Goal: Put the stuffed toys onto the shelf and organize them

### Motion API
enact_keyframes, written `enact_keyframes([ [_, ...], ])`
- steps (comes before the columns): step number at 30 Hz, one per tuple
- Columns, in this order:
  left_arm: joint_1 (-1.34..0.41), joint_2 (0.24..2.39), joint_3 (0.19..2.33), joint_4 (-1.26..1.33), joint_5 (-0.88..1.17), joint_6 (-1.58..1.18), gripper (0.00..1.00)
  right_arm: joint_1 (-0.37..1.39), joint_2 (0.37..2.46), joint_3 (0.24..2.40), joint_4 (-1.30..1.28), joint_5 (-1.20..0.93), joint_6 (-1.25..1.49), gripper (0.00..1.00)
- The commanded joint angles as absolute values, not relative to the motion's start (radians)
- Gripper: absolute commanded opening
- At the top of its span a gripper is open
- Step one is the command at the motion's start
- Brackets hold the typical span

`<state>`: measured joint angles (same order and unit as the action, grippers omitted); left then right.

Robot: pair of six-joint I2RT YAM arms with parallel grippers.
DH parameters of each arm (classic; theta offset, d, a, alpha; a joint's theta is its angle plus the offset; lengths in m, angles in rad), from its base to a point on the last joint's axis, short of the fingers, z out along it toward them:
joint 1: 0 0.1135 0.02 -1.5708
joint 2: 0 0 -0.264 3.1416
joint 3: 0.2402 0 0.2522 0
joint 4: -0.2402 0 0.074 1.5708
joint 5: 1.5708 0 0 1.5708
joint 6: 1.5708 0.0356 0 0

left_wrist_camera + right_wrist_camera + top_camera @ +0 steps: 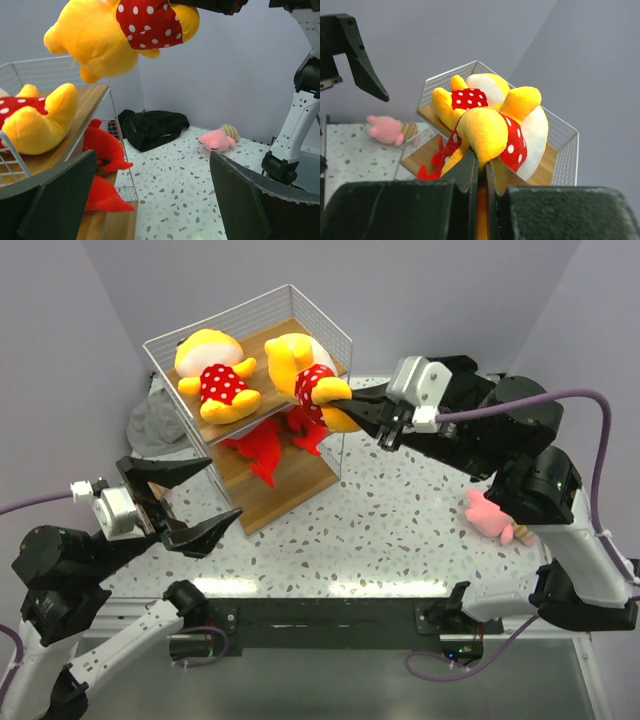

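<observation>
My right gripper (345, 400) is clenched on a yellow doll (300, 370), held just over the right end of the shelf (300, 298) top board. The doll's long axis runs away from the claw toward back-left across the board. I see the other yellow doll (215, 378) on the left half, close by, and I judge the wire rim may snag. Red sharks (268, 445) lie on the board below. A pink toy (490, 515) lies on the table (400, 510) near my right arm. My left gripper (222, 490) is spread wide and empty, in front of the shelf

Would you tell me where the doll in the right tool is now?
In the top view, the doll is held by the right tool above the top board of the shelf, at its right end, beside the other doll lying there.
</observation>
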<state>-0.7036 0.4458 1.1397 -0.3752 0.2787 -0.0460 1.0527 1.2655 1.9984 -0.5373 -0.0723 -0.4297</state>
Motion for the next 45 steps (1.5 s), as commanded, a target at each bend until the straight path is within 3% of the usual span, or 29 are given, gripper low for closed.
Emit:
enact_keyframes([
  [1, -0.707, 0.391, 1.08, -0.408, 0.224, -0.11, 1.0, 1.054, 1.265, 2.025, -0.56, -0.109, -0.704, 0.0],
  [10, -0.707, 0.279, 0.944, -0.437, 0.193, -0.15, 1.0, 1.052, 1.285, 1.893, -0.548, -0.187, -1.124, 0.0],
  [17, -0.707, 0.189, 0.841, -0.431, 0.149, -0.172, 1.0, 1.054, 1.376, 1.928, -0.572, -0.012, -1.293, 0.0],
  [27, -0.709, 0.088, 0.785, -0.439, 0.135, -0.178, 1.0, 0.968, 1.428, 1.934, -0.6, -0.064, -1.394, 0.0],
  [33, -0.709, 0.041, 0.795, -0.446, 0.109, -0.178, 1.0, 0.95, 1.43, 1.924, -0.615, -0.101, -1.434, 0.13],
  [45, -0.707, 0.054, 0.79, -0.426, 0.137, -0.181, 1.0, 0.916, 1.454, 1.896, -0.58, -0.193, -1.5, 0.15],
])
